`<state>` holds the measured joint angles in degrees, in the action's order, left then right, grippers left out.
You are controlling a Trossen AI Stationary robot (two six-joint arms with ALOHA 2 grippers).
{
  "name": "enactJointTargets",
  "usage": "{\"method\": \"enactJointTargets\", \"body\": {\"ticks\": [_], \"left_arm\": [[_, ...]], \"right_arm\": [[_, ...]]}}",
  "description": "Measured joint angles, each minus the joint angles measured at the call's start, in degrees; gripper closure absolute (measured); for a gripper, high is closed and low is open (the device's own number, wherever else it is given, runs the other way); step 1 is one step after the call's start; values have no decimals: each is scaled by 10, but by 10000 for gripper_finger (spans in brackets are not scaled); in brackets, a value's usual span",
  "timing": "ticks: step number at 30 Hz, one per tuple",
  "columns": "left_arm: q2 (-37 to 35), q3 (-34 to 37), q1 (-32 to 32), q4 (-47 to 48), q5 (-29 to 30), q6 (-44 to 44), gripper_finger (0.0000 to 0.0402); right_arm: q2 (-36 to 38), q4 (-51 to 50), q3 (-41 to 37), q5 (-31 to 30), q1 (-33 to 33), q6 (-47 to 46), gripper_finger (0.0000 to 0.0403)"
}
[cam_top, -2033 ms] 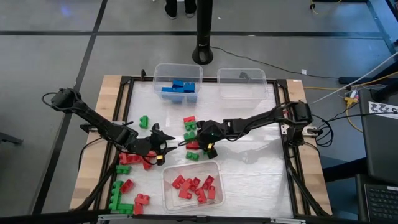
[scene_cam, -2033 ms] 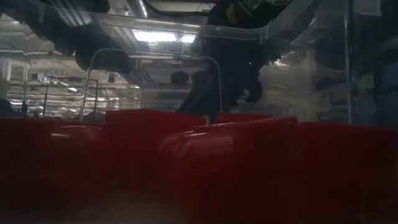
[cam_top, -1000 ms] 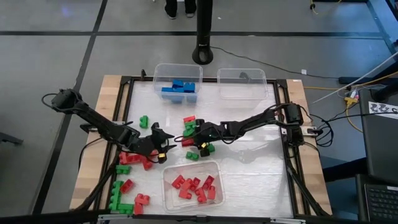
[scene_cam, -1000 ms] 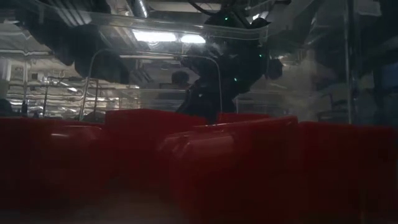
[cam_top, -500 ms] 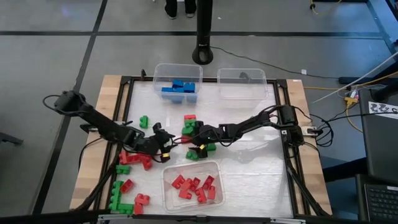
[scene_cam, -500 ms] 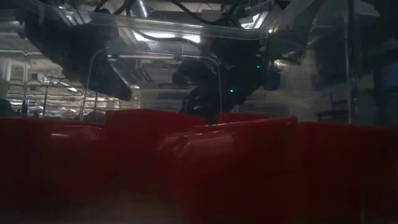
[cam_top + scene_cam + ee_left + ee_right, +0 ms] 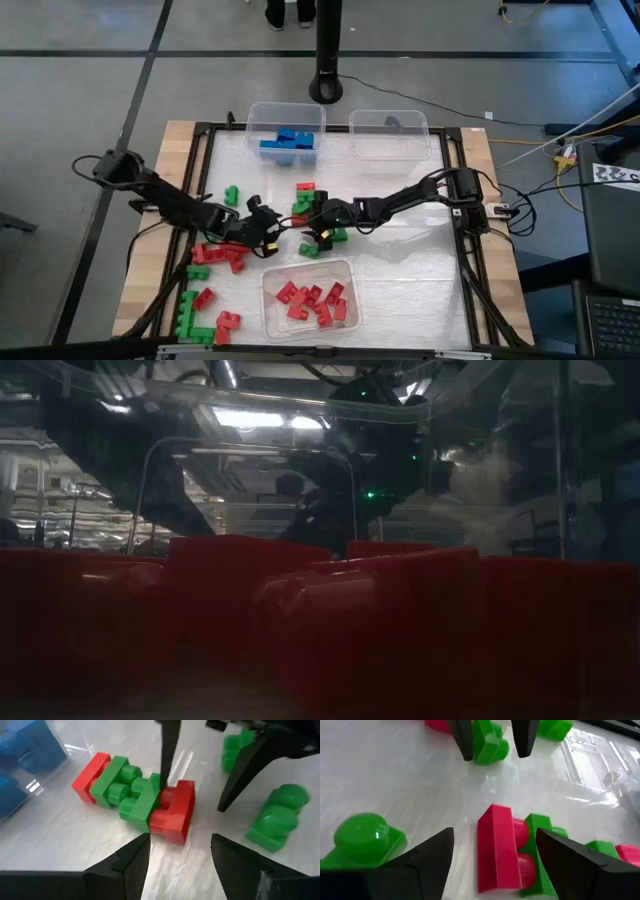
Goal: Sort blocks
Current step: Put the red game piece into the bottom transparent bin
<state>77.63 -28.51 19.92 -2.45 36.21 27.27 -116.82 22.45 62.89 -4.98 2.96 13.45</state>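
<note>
— What's changed in the last moment or two?

— Both arms have closed in on the same spot mid-table. The right hand (image 7: 318,236) has slid in from further out and now sits low over a joined clump of red and green blocks (image 7: 142,802); the left hand (image 7: 268,232) has edged in from the other side, so the two hands nearly face each other across that clump.

— Is either one holding anything?

— No. The right hand's fingers (image 7: 427,855) are spread, with the red brick (image 7: 497,847) at the clump's end just ahead of them, between the tips but not pinched. The left hand is spread too — the same red brick lies just past its fingertips (image 7: 131,857).

— And the rest of the blocks?

— Red ones lie in the near bin (image 7: 345,270) just below the right hand, blue ones in the far bin (image 7: 255,115), and loose red and green pieces (image 7: 205,300) behind the left hand.

— So what does it mean?

— Likely a two-handed pull-apart — the stuck bricks must be separated before sorting by colour.
</note>
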Motion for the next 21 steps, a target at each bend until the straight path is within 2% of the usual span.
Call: {"method": "enactJointTargets", "body": {"ticks": [14,21], "left_arm": [[63,0,-29,-17,0,10,204],[72,0,-31,-21,0,8,204]], "right_arm": [[-25,-18,0,-21,0,-2,121],[-25,-19,0,-7,5,-11,121]]}}
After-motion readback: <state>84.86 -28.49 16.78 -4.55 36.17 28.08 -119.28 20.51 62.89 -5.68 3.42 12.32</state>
